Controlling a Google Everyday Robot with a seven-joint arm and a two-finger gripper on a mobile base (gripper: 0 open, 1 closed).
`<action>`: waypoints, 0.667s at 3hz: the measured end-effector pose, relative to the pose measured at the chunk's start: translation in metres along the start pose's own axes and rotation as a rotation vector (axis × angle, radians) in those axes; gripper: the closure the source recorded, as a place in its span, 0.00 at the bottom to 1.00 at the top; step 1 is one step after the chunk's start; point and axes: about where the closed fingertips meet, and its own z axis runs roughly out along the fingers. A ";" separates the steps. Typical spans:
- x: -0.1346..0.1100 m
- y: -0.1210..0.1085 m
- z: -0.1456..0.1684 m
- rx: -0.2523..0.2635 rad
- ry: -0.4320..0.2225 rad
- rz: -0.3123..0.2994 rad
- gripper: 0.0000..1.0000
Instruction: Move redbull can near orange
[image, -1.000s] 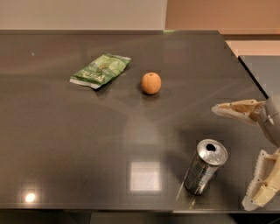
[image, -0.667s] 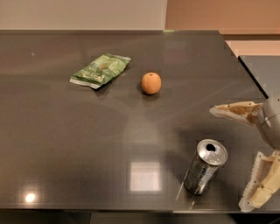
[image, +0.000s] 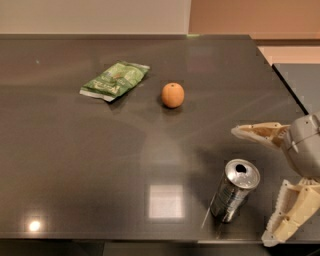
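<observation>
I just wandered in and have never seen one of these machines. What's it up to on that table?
The robot's gripper is at the right end of the dark table, fingers spread open and facing the redbull can, not closed on it. The can stands near the front edge, well apart from the orange, which sits farther back beside a green snack bag. The can hasn't been brought to the orange yet.

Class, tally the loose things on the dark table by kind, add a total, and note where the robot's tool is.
Slim silvery metal drink can: 1
Small round orange fruit: 1
Green crinkled snack bag: 1
Total: 3
The tool sits open just right of the can.
</observation>
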 end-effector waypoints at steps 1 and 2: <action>-0.003 -0.003 0.014 -0.015 -0.018 0.001 0.18; -0.008 -0.004 0.022 -0.032 -0.035 0.002 0.43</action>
